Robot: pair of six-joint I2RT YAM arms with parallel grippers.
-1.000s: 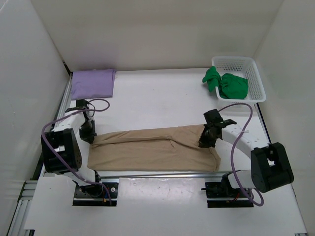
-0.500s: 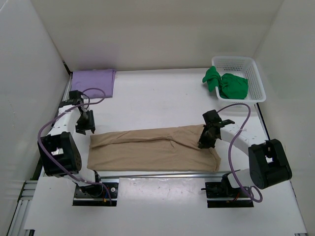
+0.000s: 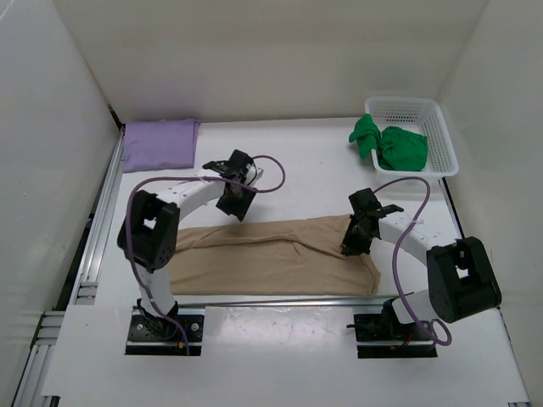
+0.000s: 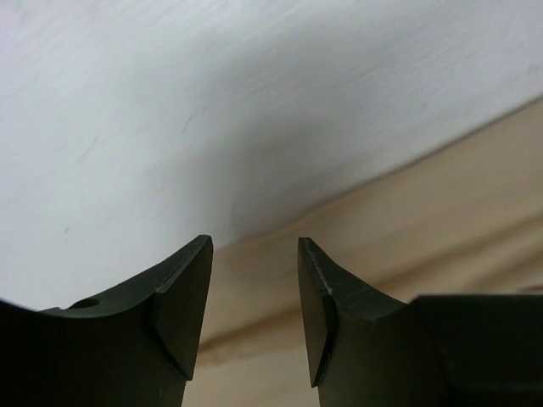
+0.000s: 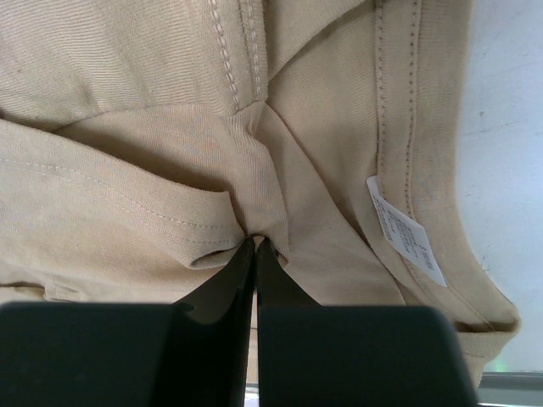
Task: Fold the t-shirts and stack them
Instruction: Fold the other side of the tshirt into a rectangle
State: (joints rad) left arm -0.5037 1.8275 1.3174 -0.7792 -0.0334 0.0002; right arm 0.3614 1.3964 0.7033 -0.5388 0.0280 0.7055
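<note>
Where the white table (image 3: pixel 297 161) spreads between the white walls, the tan t-shirt (image 3: pixel 271 259) is the largest thing on it. It lies flat in a long folded band toward 6 o'clock, just beyond the arm bases, running from 9 to 3 o'clock. The lavender t-shirt (image 3: pixel 159 142) sits folded flat in the 10 o'clock corner, well apart from the tan one. At 2 o'clock stands the white mesh basket (image 3: pixel 403 102), and the green t-shirt (image 3: pixel 399 148) is bunched inside it, one part spilling over the rim on the 9 o'clock side.

The left gripper (image 3: pixel 233 205) hangs over the far edge of the tan t-shirt, left of its middle. In its wrist view, the left gripper (image 4: pixel 254 246) has its jaws parted and nothing between them, bare table beyond and tan cloth beneath. The right gripper (image 3: pixel 352 242) is down on the shirt's 3 o'clock end. Seen from its own camera, the right gripper (image 5: pixel 255 243) is clenched, its tips pinching a puckered fold of the tan t-shirt (image 5: pixel 127 212) beside a stitched seam. A small white label (image 5: pixel 405 231) lies on the cloth toward 3 o'clock of the pinch.
</note>
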